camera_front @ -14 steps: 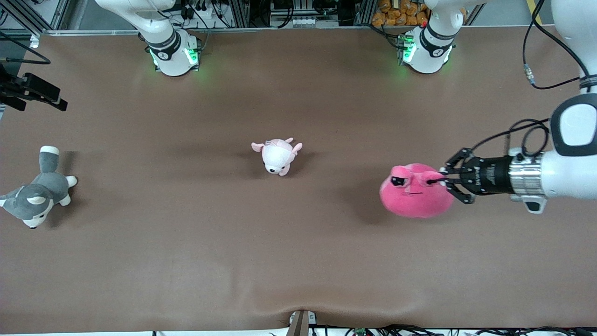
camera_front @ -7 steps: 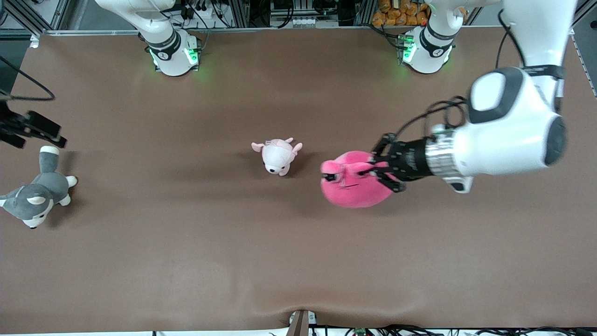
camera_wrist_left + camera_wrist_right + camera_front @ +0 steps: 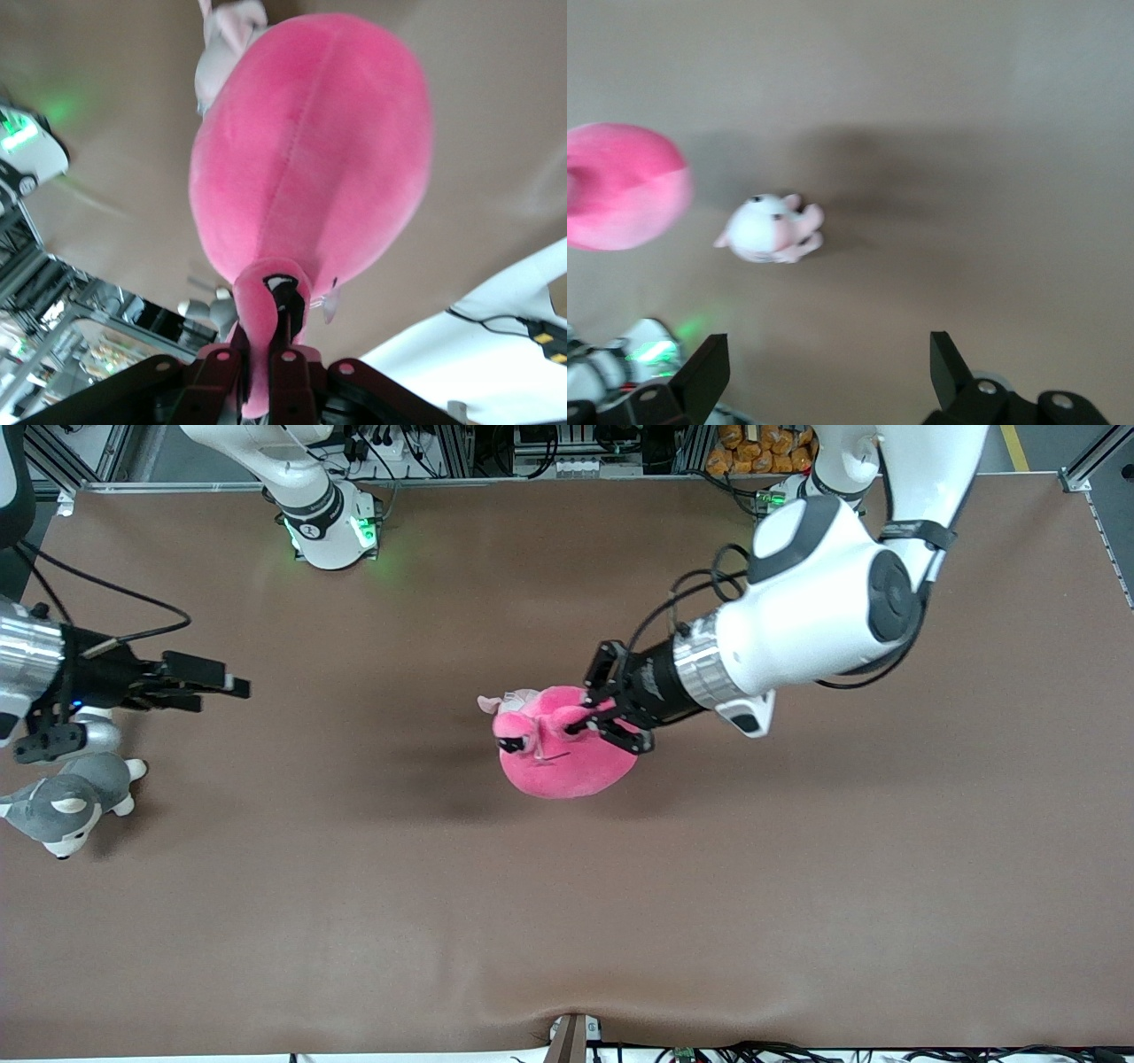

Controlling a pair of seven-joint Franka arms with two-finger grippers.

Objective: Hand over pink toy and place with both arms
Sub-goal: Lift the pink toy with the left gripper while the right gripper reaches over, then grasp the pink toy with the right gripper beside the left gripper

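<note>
The pink toy [image 3: 563, 760] hangs in the air over the middle of the table, held by one stalk eye. My left gripper [image 3: 580, 726] is shut on that stalk. In the left wrist view the toy [image 3: 310, 159] hangs from the gripper [image 3: 257, 352], with the stalk pinched between the fingers. My right gripper [image 3: 221, 695] is open and empty, over the table at the right arm's end, pointing toward the toy. The right wrist view shows its spread gripper [image 3: 828, 363] with the toy [image 3: 620, 186] at the picture's edge.
A small pale pink-and-white plush [image 3: 507, 698] lies on the table, mostly hidden under the held toy; it shows whole in the right wrist view [image 3: 771, 230]. A grey-and-white husky plush [image 3: 66, 806] lies under the right arm's wrist. Brown mat [image 3: 567, 921] covers the table.
My left gripper has carried the pink toy from the left arm's end to over the middle of the table. My right gripper has come in from the table's edge toward the toy.
</note>
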